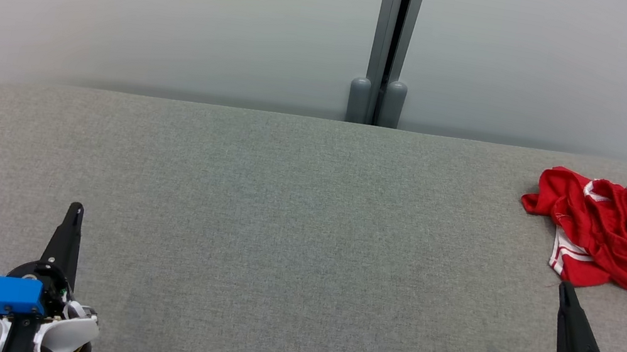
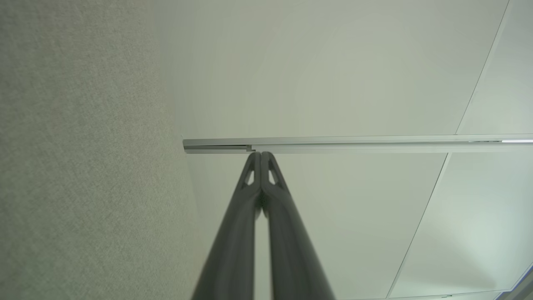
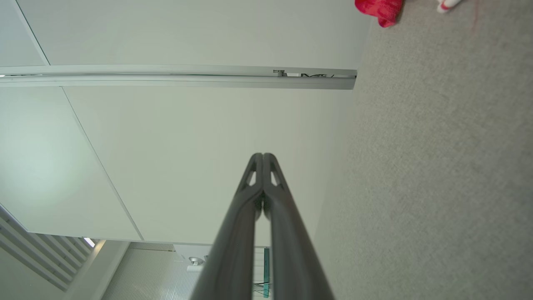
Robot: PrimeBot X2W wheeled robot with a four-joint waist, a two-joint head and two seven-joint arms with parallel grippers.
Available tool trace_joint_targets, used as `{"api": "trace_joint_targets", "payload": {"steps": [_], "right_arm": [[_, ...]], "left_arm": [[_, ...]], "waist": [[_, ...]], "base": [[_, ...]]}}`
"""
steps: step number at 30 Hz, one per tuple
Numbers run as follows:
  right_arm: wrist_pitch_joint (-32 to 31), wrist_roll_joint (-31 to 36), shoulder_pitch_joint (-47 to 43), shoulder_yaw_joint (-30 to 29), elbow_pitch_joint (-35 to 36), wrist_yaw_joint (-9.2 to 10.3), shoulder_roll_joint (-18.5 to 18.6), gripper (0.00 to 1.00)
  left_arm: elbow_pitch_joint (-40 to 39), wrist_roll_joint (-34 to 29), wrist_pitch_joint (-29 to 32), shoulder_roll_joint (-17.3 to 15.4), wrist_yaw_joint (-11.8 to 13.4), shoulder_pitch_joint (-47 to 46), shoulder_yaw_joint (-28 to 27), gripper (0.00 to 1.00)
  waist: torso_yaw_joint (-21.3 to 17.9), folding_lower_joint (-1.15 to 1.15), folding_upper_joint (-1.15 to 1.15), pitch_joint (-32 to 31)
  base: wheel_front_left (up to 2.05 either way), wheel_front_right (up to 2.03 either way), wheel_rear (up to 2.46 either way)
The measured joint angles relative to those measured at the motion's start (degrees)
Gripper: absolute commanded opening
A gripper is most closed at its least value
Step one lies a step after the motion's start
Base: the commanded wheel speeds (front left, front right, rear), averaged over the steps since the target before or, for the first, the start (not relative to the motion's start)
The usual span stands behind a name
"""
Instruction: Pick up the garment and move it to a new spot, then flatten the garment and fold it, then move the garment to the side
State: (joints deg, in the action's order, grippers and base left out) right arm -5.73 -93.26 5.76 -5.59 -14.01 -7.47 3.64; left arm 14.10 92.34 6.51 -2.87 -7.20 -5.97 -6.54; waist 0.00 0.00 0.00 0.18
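My left pincer point(image 1: 77, 208) and right pincer point(image 1: 563, 288) are clenched on nothing, and I fear the right, near the garment point(image 1: 622, 237), may push it off the desk point(image 1: 282, 209) if opened late.

One garment point(image 1: 620, 243), red with white trim, at 2 o'clock. One tabletop point(image 1: 292, 230). Two grippers: left gripper point(image 1: 75, 207) at 8 o'clock, right gripper point(image 1: 563, 288) at 4 o'clock, two jaws apiece. Two wall panels point(image 1: 157, 3) behind, with one post point(image 1: 395, 24) between them at 12 o'clock and two rounded caps point(image 1: 358, 99) at its foot.
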Motion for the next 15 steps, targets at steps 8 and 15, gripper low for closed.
{"api": "trace_joint_targets", "payload": {"steps": [8, 15], "right_arm": [[-0.07, 0.02, 0.01, -0.09, -0.01, 0.00, -0.07, 0.00], [-0.09, 0.20, 0.01, -0.16, -0.01, 0.00, -0.12, 0.00]], "left_arm": [[0.00, 0.00, 0.00, 0.00, 0.00, 0.00, 0.00, 0.00], [0.00, 0.01, 0.00, 0.00, 0.00, 0.00, 0.00, 0.00]], "waist": [[0.00, 0.00, 0.00, 0.00], [0.00, 0.00, 0.00, 0.00]], "base": [[0.00, 0.00, 0.00], [0.00, 0.00, 0.00]]}}
